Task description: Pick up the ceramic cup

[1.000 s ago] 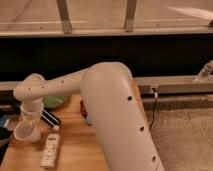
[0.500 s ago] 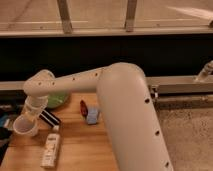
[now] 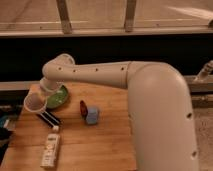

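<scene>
Over wooden tabletop [image 3: 100, 142] at 9 o'clock: smooth tapered white ceramic cup [image 3: 35, 103] against pincer [image 3: 45, 96]; pincer shut on cup's rim, beside glossy green bowl [image 3: 59, 97].

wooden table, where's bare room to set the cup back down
Bare wood on the table lies right of the white bar and below the blue block. The left is crowded: gripper with the ceramic cup, green bowl, black object.
</scene>
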